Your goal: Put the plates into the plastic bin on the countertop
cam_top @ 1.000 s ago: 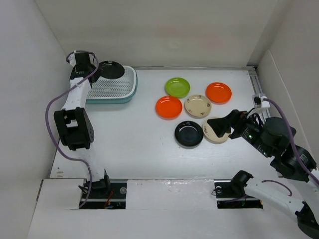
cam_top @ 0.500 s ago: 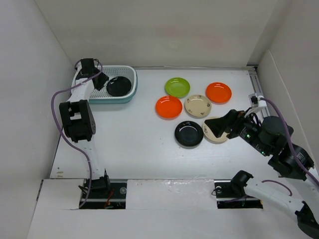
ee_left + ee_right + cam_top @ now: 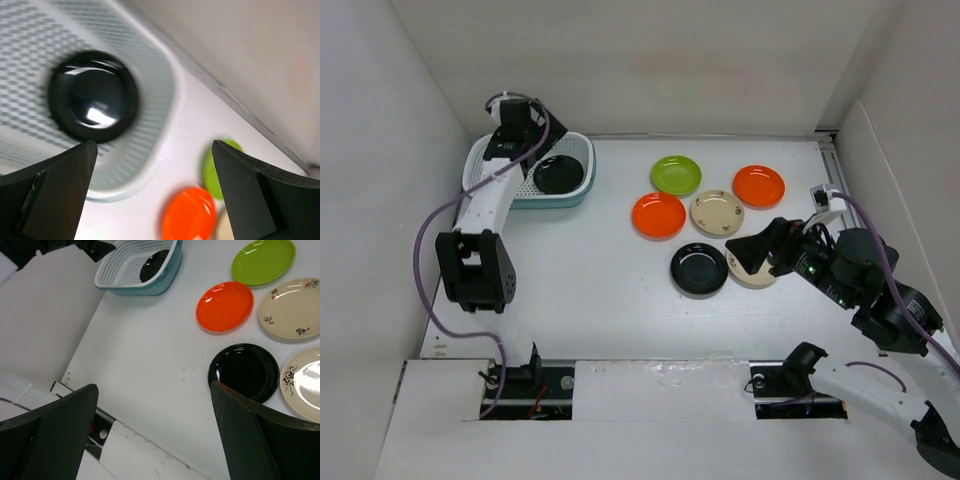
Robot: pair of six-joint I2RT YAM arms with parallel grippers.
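Your left claw (image 3: 152,150) has just let go — jaws spread wide, lifted above the bin (image 3: 161,87), and the black plate (image 3: 93,96) now lies flat inside it, below the claw. One down — six plates (image 3: 659,215) wait on the table (image 3: 610,290) near your right claw (image 3: 153,390), open and empty.

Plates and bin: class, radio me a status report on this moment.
Left tool open above bin. Right tool open over countertop. One black plate in bin, six outside. Nothing in the way.
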